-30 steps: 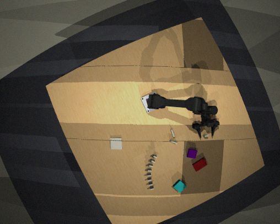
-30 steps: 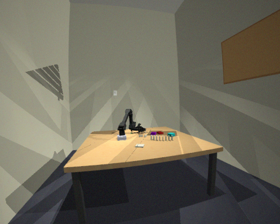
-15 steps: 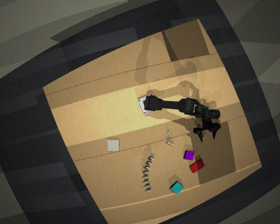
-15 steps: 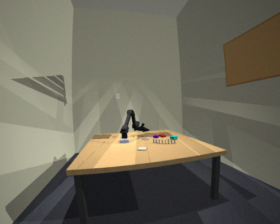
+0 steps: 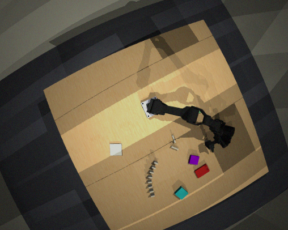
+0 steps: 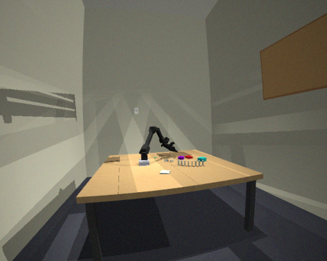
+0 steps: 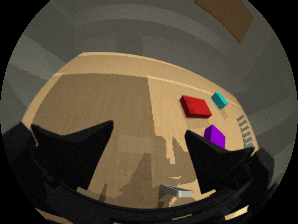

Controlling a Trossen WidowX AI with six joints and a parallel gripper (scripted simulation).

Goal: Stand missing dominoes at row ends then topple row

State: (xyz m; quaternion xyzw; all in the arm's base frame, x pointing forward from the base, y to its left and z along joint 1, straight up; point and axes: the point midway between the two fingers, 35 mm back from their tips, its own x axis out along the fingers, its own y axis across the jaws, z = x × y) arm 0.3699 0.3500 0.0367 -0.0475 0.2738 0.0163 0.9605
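Note:
My gripper (image 5: 218,148) (image 6: 176,151) (image 7: 150,129) is wide open and empty, above the table right of the loose dominoes. A curved row of several grey dominoes (image 5: 149,182) (image 6: 191,163) (image 7: 245,131) stands upright at the lower middle of the top view. One loose domino (image 5: 173,139) lies on the table between the arm and the row; another loose domino (image 5: 174,148) lies just below it. In the wrist view a pale domino (image 7: 178,191) lies low in the picture, below the fingertips; I cannot tell which one it is. The gripper may hide table beneath it in the top view.
A purple block (image 5: 194,160) (image 6: 181,157) (image 7: 214,136), a red block (image 5: 202,170) (image 6: 188,157) (image 7: 195,107) and a teal block (image 5: 181,192) (image 6: 201,159) (image 7: 219,100) lie right of the row. A white square (image 5: 115,149) (image 6: 165,172) lies left of it.

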